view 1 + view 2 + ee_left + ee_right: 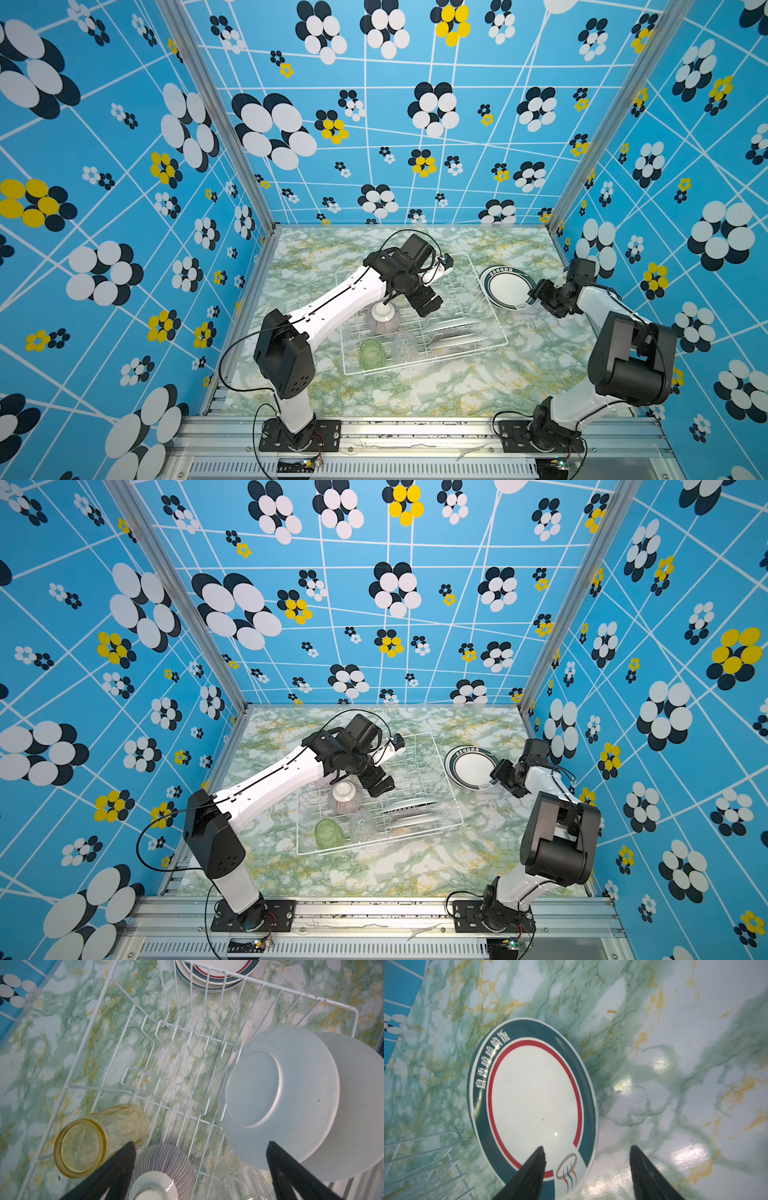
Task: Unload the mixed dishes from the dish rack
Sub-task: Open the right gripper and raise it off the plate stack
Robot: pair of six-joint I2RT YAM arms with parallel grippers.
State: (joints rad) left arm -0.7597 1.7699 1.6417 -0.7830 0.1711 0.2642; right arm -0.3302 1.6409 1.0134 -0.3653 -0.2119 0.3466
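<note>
A green-and-gold marbled tabletop (415,395) lies under blue flowered walls (415,124) rising at 12 o'clock; an aluminium rail (415,430) edges it at 6 o'clock.

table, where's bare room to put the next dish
Bare: the front strip between rack and rail; the far strip behind the rack. Crowded: rack's near end with bowl, green tumbler, clear tumbler, plates; plate stack by the right gripper.
</note>
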